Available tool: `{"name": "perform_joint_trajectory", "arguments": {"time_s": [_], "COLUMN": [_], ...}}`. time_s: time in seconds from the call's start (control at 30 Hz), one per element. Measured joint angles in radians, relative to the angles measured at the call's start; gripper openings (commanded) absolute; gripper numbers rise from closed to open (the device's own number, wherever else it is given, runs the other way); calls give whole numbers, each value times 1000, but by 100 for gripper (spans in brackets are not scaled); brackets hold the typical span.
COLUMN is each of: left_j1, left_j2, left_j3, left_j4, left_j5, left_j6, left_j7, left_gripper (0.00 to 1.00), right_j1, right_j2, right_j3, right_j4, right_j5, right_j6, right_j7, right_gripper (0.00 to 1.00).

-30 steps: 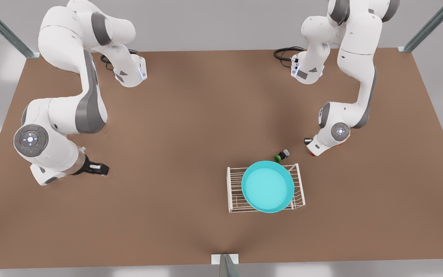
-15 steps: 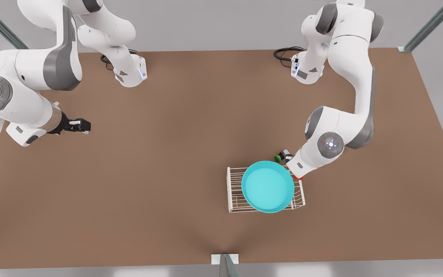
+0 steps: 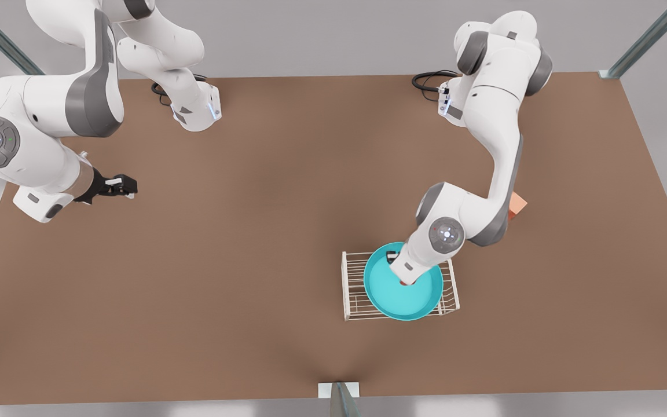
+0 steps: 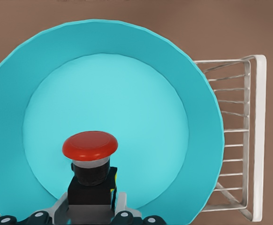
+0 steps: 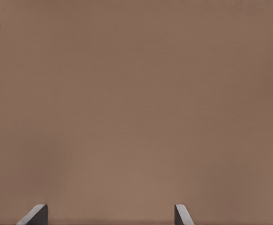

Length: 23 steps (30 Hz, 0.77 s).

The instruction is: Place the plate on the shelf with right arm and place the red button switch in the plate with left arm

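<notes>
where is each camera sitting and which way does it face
Front view: high above the brown table, looking down; both white arms show, the left gripper over the round turquoise plate, the right gripper waiting on the front view's left.
Left wrist view: on the left arm, facing down at the plate on the white wire shelf; its fingers clamp the red button switch.
Right wrist view: faces bare table; open fingers.
Front and left wrist share plate, shelf.

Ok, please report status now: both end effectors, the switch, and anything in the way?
Left end effector shut on red button switch, over plate on shelf. Right end effector open, waiting at the front view's left. Nothing in the way.
</notes>
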Motion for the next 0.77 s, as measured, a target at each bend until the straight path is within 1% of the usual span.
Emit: {"name": "perform_joint_trajectory", "arguments": {"time_s": [0.1,0.17,0.27,0.33,0.47,0.53,0.77], "left_j1": [-1,10,41,50,88,99,98], "left_j2": [-7,-56,-203,-310,-490,-509,-484], "left_j3": [0,3,8,30,42,42,41], "left_j4": [-1,4,9,9,-50,-61,-61], "left_j5": [-3,-2,1,4,74,106,165], "left_j6": [9,-28,-150,-246,-410,-472,-600], "left_j7": [-30,-47,-70,-84,-53,-15,86], "left_gripper": [100,100,100,100,100,100,100], "right_j1": [1,0,-1,0,1,1,1], "right_j2": [0,0,-2,-3,-6,-8,-11], "right_j3": [0,0,0,-1,1,2,3], "right_j4": [0,1,3,5,10,11,9], "right_j5": [1,2,6,7,8,3,0], "right_j6": [0,0,-1,-1,-5,-6,-8], "right_j7": [-13,-20,-30,-36,-41,-43,-49], "right_gripper": [100,100,100,100,100,100,100]}}
